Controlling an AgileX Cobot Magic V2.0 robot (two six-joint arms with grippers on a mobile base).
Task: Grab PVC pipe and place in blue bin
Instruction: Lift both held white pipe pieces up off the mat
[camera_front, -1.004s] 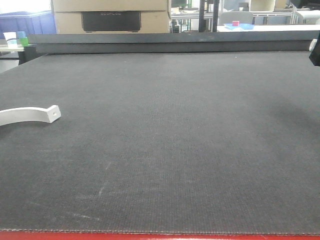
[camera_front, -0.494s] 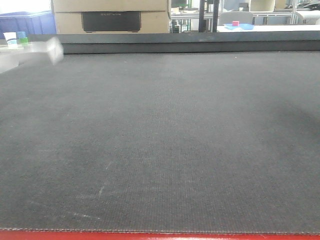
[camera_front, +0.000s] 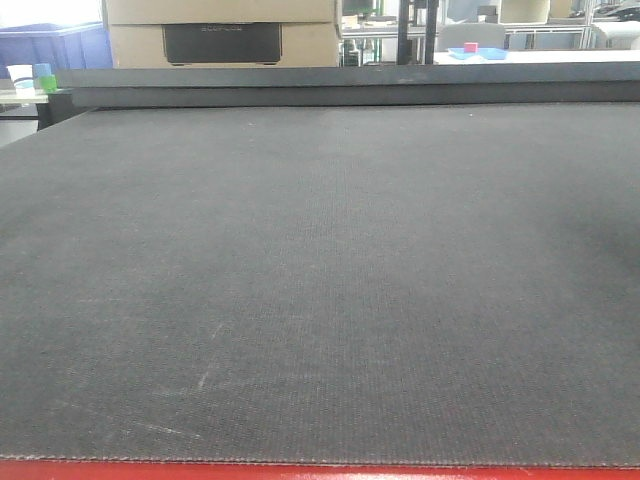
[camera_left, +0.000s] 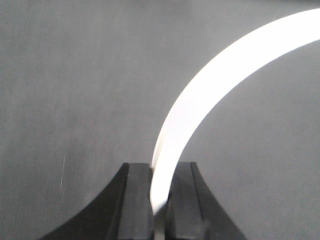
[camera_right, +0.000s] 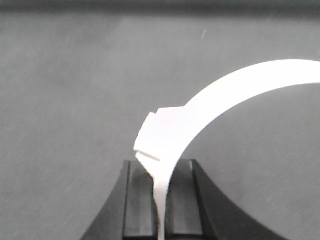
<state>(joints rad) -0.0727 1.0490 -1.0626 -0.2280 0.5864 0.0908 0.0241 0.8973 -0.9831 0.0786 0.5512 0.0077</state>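
Note:
In the left wrist view my left gripper (camera_left: 160, 200) is shut on the PVC pipe (camera_left: 210, 80), a slim white arc that rises from between the jaws and curves off to the upper right, above the dark mat. In the right wrist view my right gripper (camera_right: 161, 205) is shut on a white curved piece (camera_right: 225, 90) of the same kind, with its squared end just above the jaws. I cannot tell whether it is the same piece. Neither gripper nor any pipe shows in the front view. A blue bin (camera_front: 55, 45) stands beyond the table's far left corner.
The dark grey mat (camera_front: 330, 280) covers the table, with a red front edge (camera_front: 320, 472). A raised dark ledge (camera_front: 340, 85) runs along the back. Cardboard boxes (camera_front: 220, 30), cups (camera_front: 30, 78) and a small blue tray (camera_front: 478, 52) lie beyond it.
The pipe was low over the mat at the left a moment ago, rose as a blur at the upper left, and is now out of the front view. The dark shape at the right edge is gone.

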